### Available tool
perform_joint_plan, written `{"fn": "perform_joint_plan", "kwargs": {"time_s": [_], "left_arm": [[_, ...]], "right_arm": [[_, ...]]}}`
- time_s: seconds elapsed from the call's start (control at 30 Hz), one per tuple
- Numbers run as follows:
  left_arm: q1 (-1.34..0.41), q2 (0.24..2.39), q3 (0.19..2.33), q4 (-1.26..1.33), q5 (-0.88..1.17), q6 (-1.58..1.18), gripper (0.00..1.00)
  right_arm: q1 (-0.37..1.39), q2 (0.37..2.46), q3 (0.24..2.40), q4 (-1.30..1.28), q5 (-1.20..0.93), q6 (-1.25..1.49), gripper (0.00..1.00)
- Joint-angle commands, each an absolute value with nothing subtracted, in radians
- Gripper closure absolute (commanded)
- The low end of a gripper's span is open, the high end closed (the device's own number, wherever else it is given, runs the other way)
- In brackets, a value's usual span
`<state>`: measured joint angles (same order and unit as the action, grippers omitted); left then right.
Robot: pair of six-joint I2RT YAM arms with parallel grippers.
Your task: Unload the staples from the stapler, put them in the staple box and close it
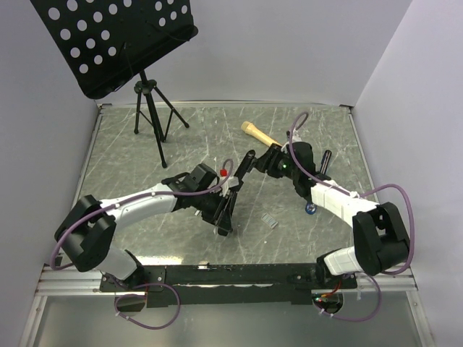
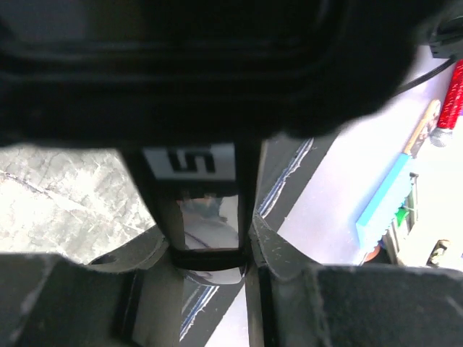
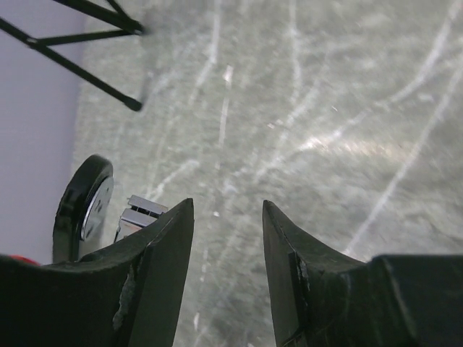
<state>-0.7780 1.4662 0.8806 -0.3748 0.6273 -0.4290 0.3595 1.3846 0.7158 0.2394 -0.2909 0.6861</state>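
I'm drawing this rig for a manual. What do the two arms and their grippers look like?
Both the left arm and right arm have white middle links between bulky black joints, with a purple cable looping along each. The left gripper and right gripper are black; the right one's fingers are matte black wedges tapering to blunt tips.

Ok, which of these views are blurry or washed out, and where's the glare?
Top external: sharp, evenly lit, faint sheen on the table. Left wrist: a dark blur fills the top, the right background is washed out, the stapler mirrors its surroundings. Right wrist: the table is soft, with a bright glare patch at right.
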Motion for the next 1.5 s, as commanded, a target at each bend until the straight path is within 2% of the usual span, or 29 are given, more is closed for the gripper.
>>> {"fn": "perform_joint_plan", "kwargs": {"time_s": [0.0,0.9,1.03,1.23,1.47], "left_arm": [[-0.793,1.483,0.959,-0.347,0.604,-0.365,0.99],[-0.796,1.542,0.980,-0.330,0.614,-0.353,0.99],[-0.795,1.578,1.009,-0.412,0.519,-0.354,0.99],[-0.796,1.592,1.084,-0.538,0.332,-0.368,0.99],[-0.796,1.635,1.078,-0.571,0.314,-0.374,0.99]], "right_arm": [[0.379,1.397,0.796,0.316,-0.413,0.675,0.49],[0.397,1.465,0.853,0.334,-0.764,0.505,0.42],[0.402,1.482,0.903,0.282,-0.847,0.430,0.38],[0.402,1.532,0.925,0.229,-0.804,0.422,0.36],[0.402,1.623,0.887,0.291,-0.753,0.520,0.36]]}}
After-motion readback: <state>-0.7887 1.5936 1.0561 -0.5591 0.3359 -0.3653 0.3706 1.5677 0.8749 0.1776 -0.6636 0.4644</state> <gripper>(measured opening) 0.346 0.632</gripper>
